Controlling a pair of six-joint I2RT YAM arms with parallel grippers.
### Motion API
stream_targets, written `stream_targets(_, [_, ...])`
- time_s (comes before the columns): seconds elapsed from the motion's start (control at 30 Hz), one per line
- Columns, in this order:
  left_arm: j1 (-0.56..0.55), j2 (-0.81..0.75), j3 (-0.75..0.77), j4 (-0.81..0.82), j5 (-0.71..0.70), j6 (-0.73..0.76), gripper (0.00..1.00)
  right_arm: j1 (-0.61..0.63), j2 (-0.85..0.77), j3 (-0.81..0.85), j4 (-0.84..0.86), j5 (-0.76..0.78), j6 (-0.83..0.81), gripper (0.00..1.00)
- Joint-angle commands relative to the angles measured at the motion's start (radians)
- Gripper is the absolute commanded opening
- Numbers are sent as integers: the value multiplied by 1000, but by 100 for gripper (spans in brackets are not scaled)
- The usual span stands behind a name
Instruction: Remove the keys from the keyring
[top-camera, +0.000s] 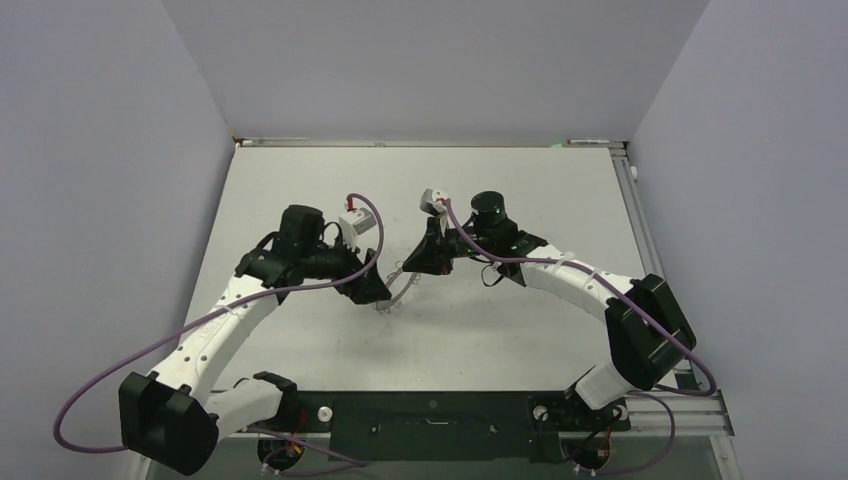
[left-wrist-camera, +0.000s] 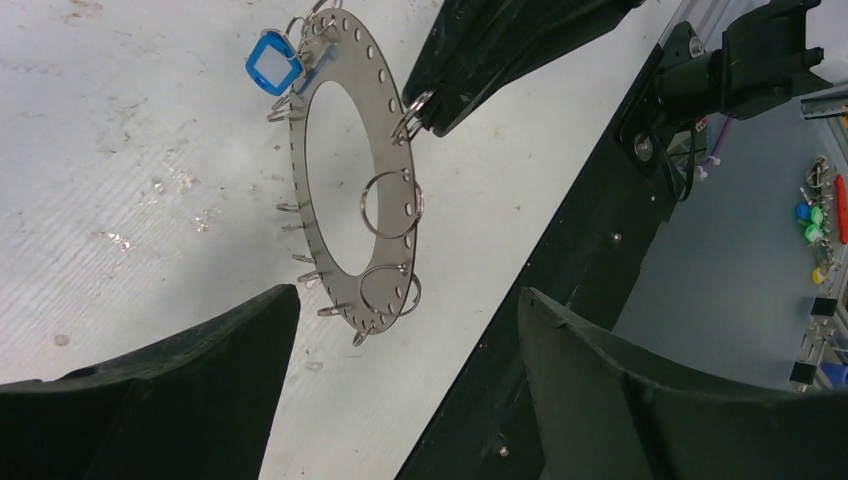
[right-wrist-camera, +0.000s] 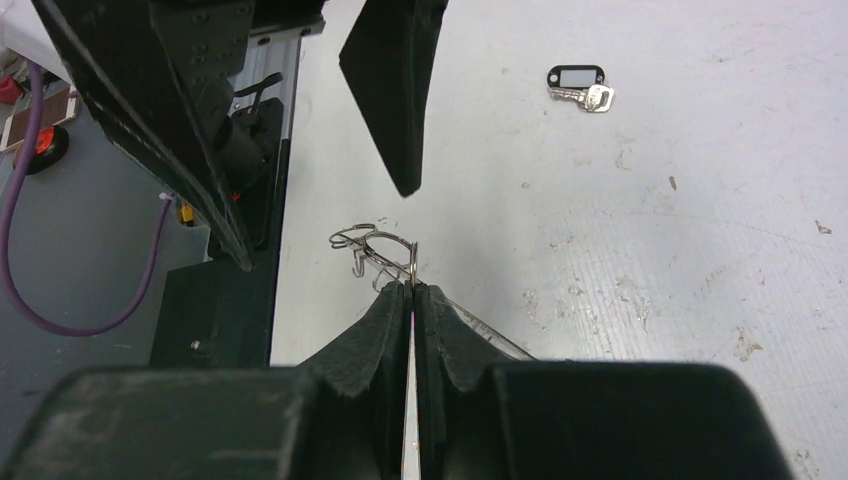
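- Right claw (right-wrist-camera: 413, 290) is pressed together, pinching the keyring (left-wrist-camera: 395, 150) by its rim. In the left wrist view the grip sits at about 2 o'clock on the ring.
- Left claw (left-wrist-camera: 408, 293) is spread wide and holds nothing. Its fingers (left-wrist-camera: 200, 385) flank the ring's 6 o'clock end without touching it.
- Keyring stands tilted on edge over the worktop (left-wrist-camera: 120, 180), mid-table between both claws. Can't tell whether its low rim touches the surface.
- Blue-tagged key (left-wrist-camera: 272, 62) hangs at the ring's 11 o'clock.
- Wire loops (left-wrist-camera: 390, 205) line the rim, with two larger ones on the 3 to 5 o'clock side.
- Black-tagged key (right-wrist-camera: 580, 85) lies loose on the worktop, well apart from the ring. In the right wrist view it is at 1 o'clock from the claw.
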Motion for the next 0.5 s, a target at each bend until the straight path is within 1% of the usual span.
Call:
stream_targets(0.0, [-62, 4, -35, 170, -76, -94, 74, -5, -1, 53, 69, -7, 9, 5])
stream_targets(0.1, [-88, 16, -42, 185, -123, -93, 68, -4, 7, 60, 64, -10, 7, 5])
stream_targets(0.13, [-96, 25, -40, 185, -134, -92, 63, -3, 9, 62, 64, -10, 9, 5])
stream_targets(0.37, [-126, 77, -28, 186, -172, -101, 40, 10, 34, 78, 62, -17, 8, 5])
stream_targets(0.47, [-127, 104, -14, 176, -177, -118, 25, 16, 46, 86, 52, -13, -2, 5])
